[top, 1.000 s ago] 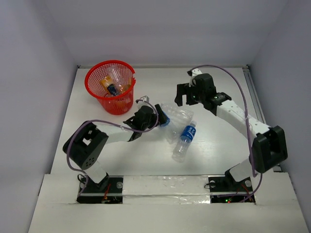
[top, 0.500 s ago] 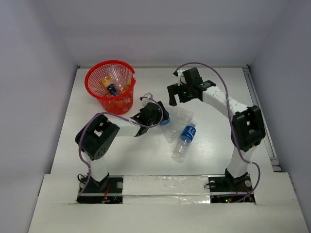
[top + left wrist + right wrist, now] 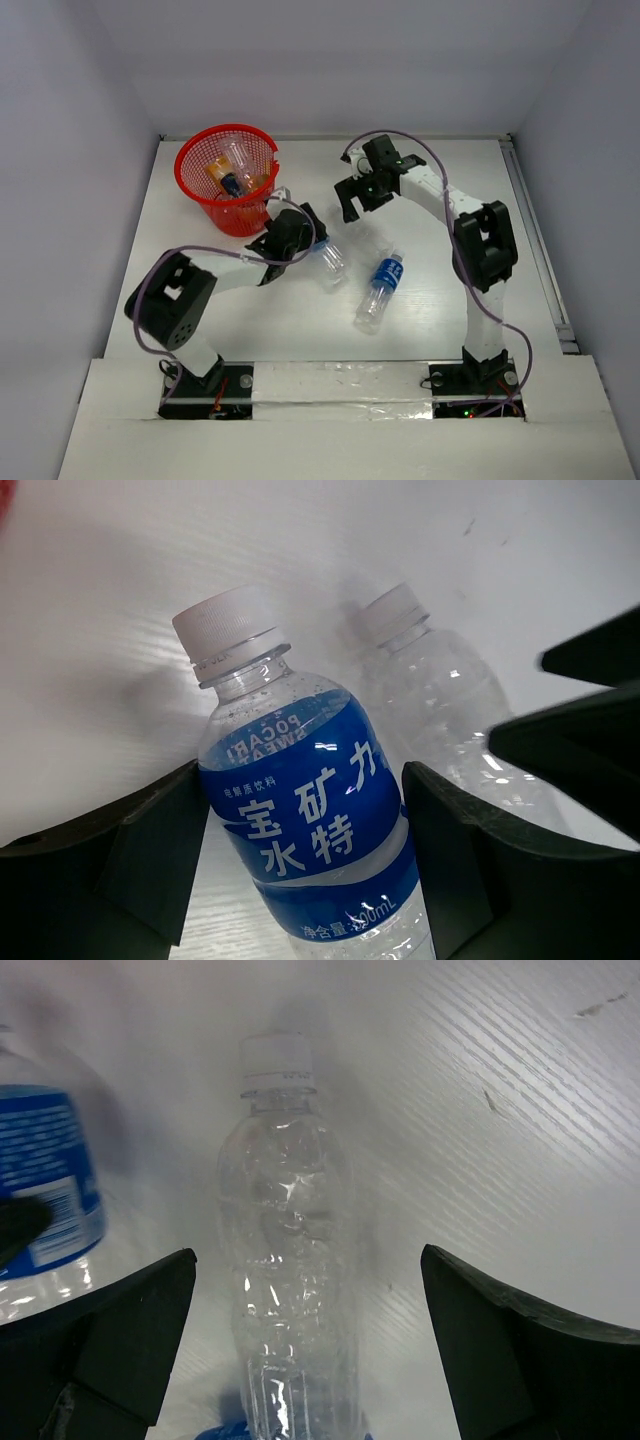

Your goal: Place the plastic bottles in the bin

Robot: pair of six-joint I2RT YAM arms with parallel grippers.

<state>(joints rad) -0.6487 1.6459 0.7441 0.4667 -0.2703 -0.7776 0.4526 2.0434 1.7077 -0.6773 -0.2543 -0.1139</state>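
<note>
Since a second ago the right gripper (image 3: 362, 203) has swung toward the left of the top view, and the left gripper (image 3: 308, 243) has drawn its bottle back toward the bin.

That blue bottle (image 3: 305, 820) lies clamped between the left gripper's fingers (image 3: 130, 850), which press on both sides of its blue label; its white cap points away from the wrist. In the top view it sits near the middle of the frame, just lower right of the bin (image 3: 200, 150).

Beside it, apart from the fingers, lies a clear bottle (image 3: 285, 1260) with a white cap. It rests on the surface (image 3: 420, 330) beneath the right gripper, whose fingers stand wide apart on either side of it and do not touch it.

A second blue bottle (image 3: 378, 290) lies loose on the surface lower right of centre, apart from both grippers.

At the upper left the bin already holds an orange bottle (image 3: 218, 178) and another clear one.
</note>
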